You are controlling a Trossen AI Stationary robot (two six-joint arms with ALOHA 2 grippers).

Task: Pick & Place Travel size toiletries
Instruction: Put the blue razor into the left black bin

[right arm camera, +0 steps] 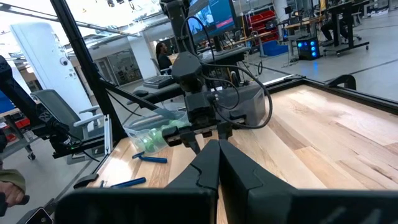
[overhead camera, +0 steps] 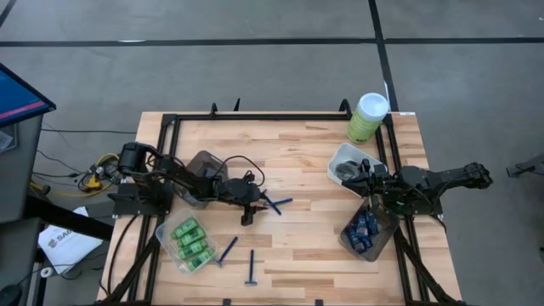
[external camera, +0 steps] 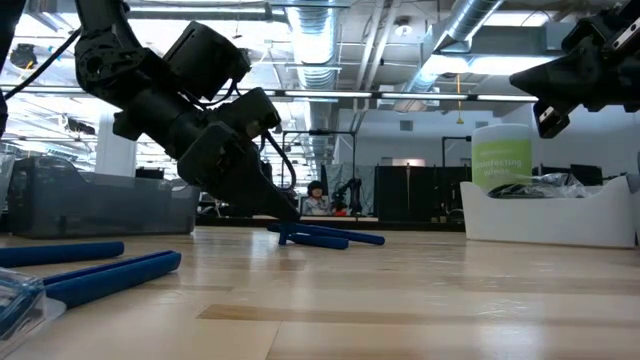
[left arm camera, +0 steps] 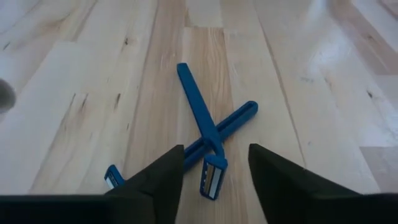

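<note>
Two blue-handled razors lie crossed on the wooden table, a little left of its middle. My left gripper slants down over them, open. Its fingers stand on either side of the upper razor's head without touching it. The other razor's handle runs under one finger. In the low view the left gripper hangs just over the crossed razors. My right gripper is shut on nothing and waits over the table's right side.
Near the front left, a clear tub holds green mini bottles, with two more razors beside it. A smoky tub sits behind the left arm. At the right are a white tub, a tub of dark-blue tubes and a pale-green canister.
</note>
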